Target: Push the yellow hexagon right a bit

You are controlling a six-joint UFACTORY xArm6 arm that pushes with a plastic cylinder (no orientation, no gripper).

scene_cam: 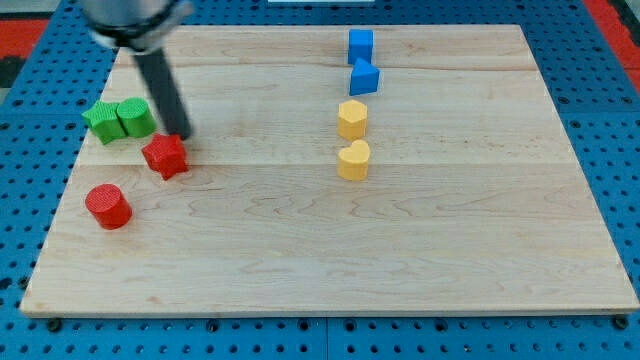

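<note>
The yellow hexagon (pixel 352 119) sits on the wooden board a little right of centre, near the view's top. A yellow heart-shaped block (pixel 353 160) lies just below it. My tip (pixel 182 134) is far to the left of the hexagon. It rests at the upper right edge of a red star-shaped block (pixel 165 156), touching or nearly touching it. The rod rises up and to the left out of view.
Two blue blocks (pixel 361 45) (pixel 364 77) stand above the hexagon. Two green blocks (pixel 101 121) (pixel 135 118) sit left of my tip. A red cylinder (pixel 108 206) lies at lower left. The board (pixel 450 230) ends on blue pegboard.
</note>
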